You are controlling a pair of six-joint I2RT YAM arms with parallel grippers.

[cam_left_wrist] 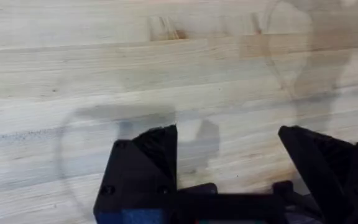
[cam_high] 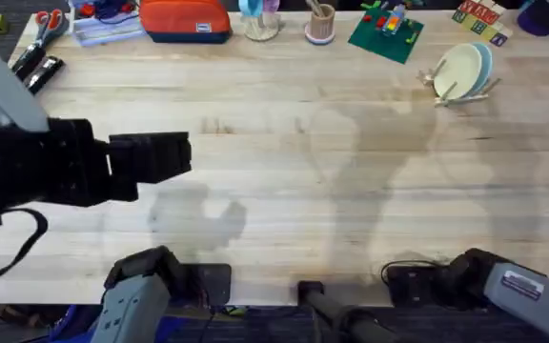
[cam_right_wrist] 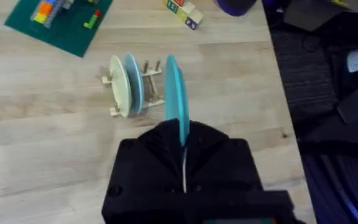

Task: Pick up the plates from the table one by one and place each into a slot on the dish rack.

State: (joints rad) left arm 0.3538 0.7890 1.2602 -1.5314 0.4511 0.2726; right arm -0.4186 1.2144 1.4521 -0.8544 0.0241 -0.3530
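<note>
In the right wrist view my right gripper (cam_right_wrist: 182, 134) is shut on a turquoise-blue plate (cam_right_wrist: 173, 87), held on edge just beside the dish rack (cam_right_wrist: 151, 68). A cream plate (cam_right_wrist: 118, 84) and a light blue plate (cam_right_wrist: 132, 81) stand upright in the rack's slots. From overhead the dish rack (cam_high: 465, 88) sits at the far right of the table (cam_high: 303, 191), the cream plate (cam_high: 458, 69) and light blue plate (cam_high: 485, 59) in it. My left gripper (cam_high: 174, 157) hangs open over bare wood at the left, its fingers (cam_left_wrist: 160, 155) spread with nothing between them.
Along the far edge lie scissors (cam_high: 46, 24), an orange pouch (cam_high: 184, 19), a pencil cup (cam_high: 320, 24), a green baseplate with bricks (cam_high: 386, 29) and letter blocks (cam_high: 479, 19). The table's right edge (cam_right_wrist: 278, 93) runs well away from the rack.
</note>
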